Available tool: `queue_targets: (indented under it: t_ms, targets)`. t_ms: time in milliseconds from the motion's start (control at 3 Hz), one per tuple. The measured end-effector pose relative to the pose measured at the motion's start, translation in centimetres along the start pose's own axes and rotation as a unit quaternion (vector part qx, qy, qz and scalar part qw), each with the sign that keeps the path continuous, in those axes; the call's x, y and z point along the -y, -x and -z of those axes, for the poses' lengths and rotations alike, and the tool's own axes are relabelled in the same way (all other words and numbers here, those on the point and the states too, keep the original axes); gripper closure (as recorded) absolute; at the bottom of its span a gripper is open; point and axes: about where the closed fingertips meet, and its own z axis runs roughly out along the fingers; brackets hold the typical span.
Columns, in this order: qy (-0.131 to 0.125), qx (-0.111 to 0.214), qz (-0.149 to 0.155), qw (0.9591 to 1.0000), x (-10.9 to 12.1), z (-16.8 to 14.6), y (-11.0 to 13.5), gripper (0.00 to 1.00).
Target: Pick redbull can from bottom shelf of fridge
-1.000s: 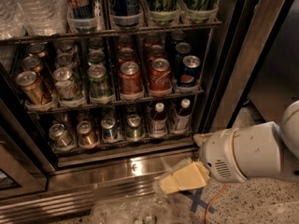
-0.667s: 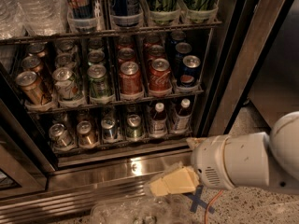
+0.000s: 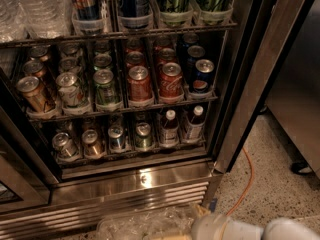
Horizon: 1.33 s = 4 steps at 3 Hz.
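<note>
The fridge stands open in front of me, with dark wire racks and a slatted steel grille at its base. On the bottom shelf stand several slim cans in a row. The redbull can, blue and silver with a silver top, is third from the left, between a copper-orange can and a greenish can. My gripper is at the bottom edge of the camera view, low before the grille and well below the shelf. Only its pale wrist and a tan sliver show.
Two small bottles stand right of the cans. Cola and other cans fill the middle shelf. The steel door frame rises at the right. An orange cable lies on the speckled floor, and crumpled clear plastic before the grille.
My arm and gripper have dropped down and to the left, from the lower right of the view to its bottom edge. The cans have not moved.
</note>
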Motion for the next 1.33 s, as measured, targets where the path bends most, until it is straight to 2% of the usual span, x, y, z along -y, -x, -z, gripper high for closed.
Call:
queue_targets:
  t_ms: [333, 667, 1000, 1333]
  targets:
    - [-0.010, 0.050, -0.065, 0.9966, -0.3, -2.3, -4.4, 0.00]
    - [-0.045, 0.126, -0.086, 0.9873, 0.8, -2.7, -3.0, 0.00]
    - [-0.090, 0.183, -0.065, 0.9768, 1.1, -1.9, -1.8, 0.00]
    - [-0.103, 0.212, -0.073, 0.9691, 1.0, -1.3, -0.4, 0.00]
